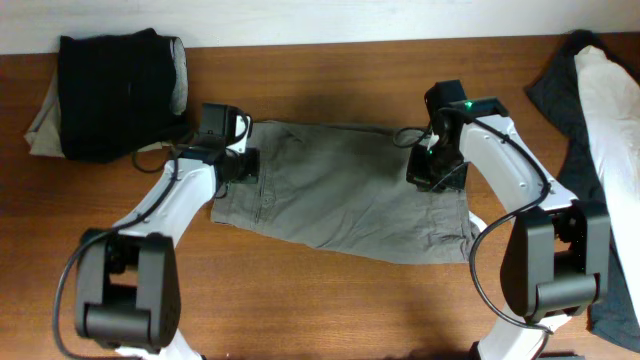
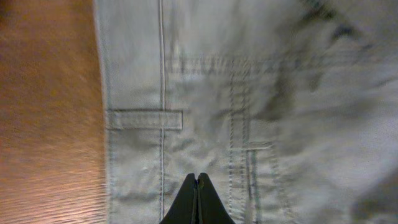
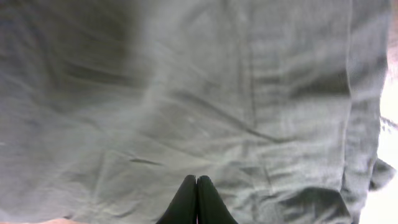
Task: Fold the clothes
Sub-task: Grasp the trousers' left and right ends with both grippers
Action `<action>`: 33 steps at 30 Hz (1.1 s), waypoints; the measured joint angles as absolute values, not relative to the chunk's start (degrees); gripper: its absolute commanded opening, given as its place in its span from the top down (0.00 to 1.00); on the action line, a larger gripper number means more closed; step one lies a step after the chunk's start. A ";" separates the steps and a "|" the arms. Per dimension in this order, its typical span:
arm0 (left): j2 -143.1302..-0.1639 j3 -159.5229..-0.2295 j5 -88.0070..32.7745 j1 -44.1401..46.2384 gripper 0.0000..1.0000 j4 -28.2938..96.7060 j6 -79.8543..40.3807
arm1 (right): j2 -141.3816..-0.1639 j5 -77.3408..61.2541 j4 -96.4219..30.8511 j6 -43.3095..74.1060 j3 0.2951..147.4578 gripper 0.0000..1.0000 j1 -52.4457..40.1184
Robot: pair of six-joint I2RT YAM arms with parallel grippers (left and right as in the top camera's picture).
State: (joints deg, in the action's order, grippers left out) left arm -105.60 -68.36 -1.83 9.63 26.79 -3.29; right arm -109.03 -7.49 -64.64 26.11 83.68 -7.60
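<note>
Grey-green shorts (image 1: 340, 195) lie flat on the wooden table (image 1: 330, 310), waistband to the left. My left gripper (image 1: 245, 165) is over the waistband edge. In the left wrist view its jaws (image 2: 197, 177) are shut and empty above the shorts (image 2: 249, 93), beside a belt loop (image 2: 144, 119). My right gripper (image 1: 428, 172) is over the upper right part of the shorts. In the right wrist view its jaws (image 3: 196, 179) are shut with nothing between them, just above the wrinkled cloth (image 3: 205, 93).
A folded black garment (image 1: 110, 95) lies on a beige one (image 1: 40, 125) at the back left. A white garment (image 1: 605, 120) and dark grey clothes (image 1: 555, 90) are piled at the right edge.
</note>
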 measured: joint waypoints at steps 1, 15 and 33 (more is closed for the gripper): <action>-106.56 -68.36 -1.72 9.58 0.99 26.92 -3.27 | -109.03 -6.26 -66.35 27.62 82.91 0.96 -7.60; -111.72 -69.34 -0.21 6.68 0.99 29.23 -3.29 | -109.03 -0.38 -61.80 32.77 70.81 0.96 -5.10; -111.57 -71.59 -0.99 1.74 0.99 40.56 -5.69 | -106.65 -0.38 -59.20 34.28 63.61 0.96 4.99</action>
State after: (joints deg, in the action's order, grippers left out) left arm -111.57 -71.59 -0.99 1.74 40.56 -5.69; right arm -106.65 -0.38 -59.20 34.28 63.61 4.99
